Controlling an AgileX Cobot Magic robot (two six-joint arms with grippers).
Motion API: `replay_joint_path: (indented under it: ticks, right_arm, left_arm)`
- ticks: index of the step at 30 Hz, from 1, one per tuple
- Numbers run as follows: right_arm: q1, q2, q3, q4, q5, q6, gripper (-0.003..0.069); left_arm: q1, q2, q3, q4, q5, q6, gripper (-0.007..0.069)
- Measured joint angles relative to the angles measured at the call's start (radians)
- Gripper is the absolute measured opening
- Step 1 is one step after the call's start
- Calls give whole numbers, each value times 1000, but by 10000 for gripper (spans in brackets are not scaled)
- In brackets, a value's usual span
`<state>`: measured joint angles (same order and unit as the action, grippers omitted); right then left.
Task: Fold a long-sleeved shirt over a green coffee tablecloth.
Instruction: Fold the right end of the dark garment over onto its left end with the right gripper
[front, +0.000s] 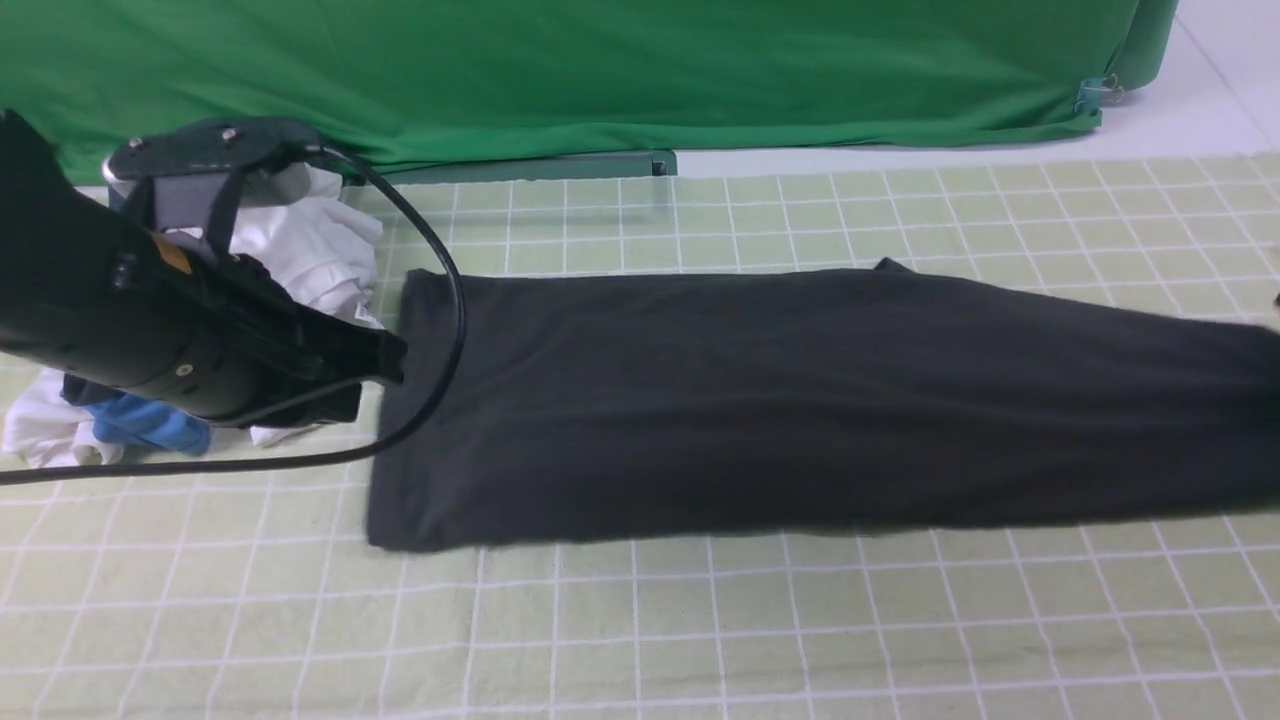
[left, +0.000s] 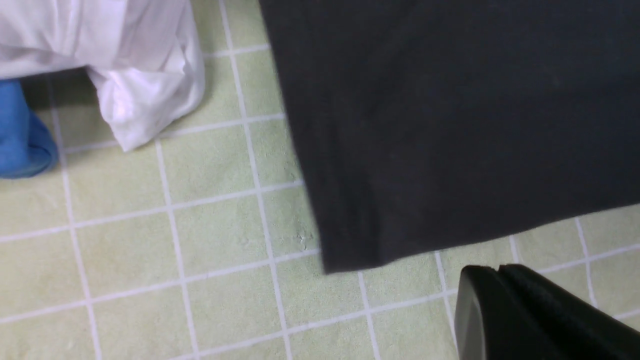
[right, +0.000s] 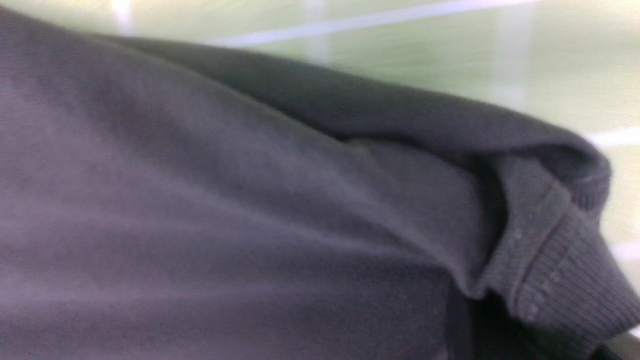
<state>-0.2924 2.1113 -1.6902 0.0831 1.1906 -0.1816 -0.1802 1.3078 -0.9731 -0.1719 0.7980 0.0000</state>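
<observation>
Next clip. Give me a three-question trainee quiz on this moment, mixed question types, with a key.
1. True or false: the black shirt lies folded into a long band on the checked tablecloth.
2. The pile of other garments sits by which end of the shirt? A. robot's left B. robot's right C. on top of it
3. Fill in: the left gripper is at the shirt's ____ end.

Key: 1 true; 2 A; 3 left.
</observation>
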Motion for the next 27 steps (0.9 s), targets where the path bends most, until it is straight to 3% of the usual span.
replay_joint_path:
  ticks: [5, 12, 18, 27]
  right_arm:
    - [-1, -98, -46, -98, 10, 55, 50]
    - [73, -209, -73, -29, 24, 71, 50]
    - [264, -262, -75, 133, 25, 74, 49]
    - [629, -231, -75, 354, -68, 95, 48]
  left_arm:
    - [0, -72, 0, 8, 9, 0, 11]
    - [0, -136, 0, 10, 20, 0, 11]
    - [0, -139, 0, 8, 29, 0, 11]
    - [0, -139, 0, -39, 31, 0, 11]
